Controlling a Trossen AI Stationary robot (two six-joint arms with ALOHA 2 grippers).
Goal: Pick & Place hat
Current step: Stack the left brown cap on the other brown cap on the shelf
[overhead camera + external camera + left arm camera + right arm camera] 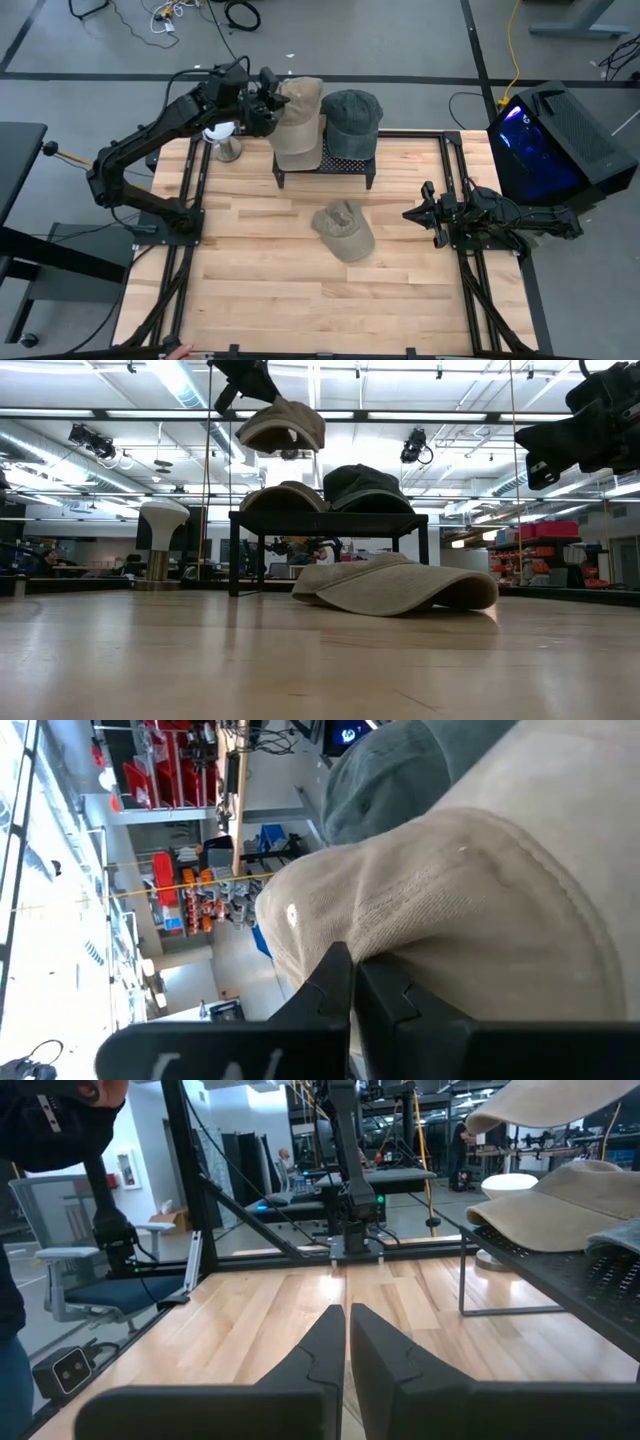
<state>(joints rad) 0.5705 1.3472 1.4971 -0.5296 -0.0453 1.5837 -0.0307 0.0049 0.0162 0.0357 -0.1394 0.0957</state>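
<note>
Four hats are in play, so here's how they sit from your end outward. Nearest is the olive hat point(343, 230), lying loose on the tabletop point(300, 300) roughly mid-board, with nothing touching it. Off to its right, near the tabletop edge, the right pincer point(412, 214) hangs in the air with its fingers pressed together and nothing in them. It points toward that loose hat, so if you want that one, the right arm is the nearer of the two.

Further back stands the black rack point(322, 166). You've got a dark grey hat point(351, 122) on its right side, and the low view shows a tan cap point(285, 497) resting on its left side.

Right above that left side is the hat that matters now: the tan hat point(298, 122), held up by the left pincer point(268, 103), which is clamped on it from the left with the crown stretching away rightward toward the dark grey one. In the low view it's hanging clear above the rack, well apart from the cap under it.

So my read is you're mid-carry. Whether you're headed down onto the rack or forward to the open tabletop, I can't tell.

A white-topped stand point(224, 139) sits just left of the rack under the left arm, so watch your elbow there.
</note>
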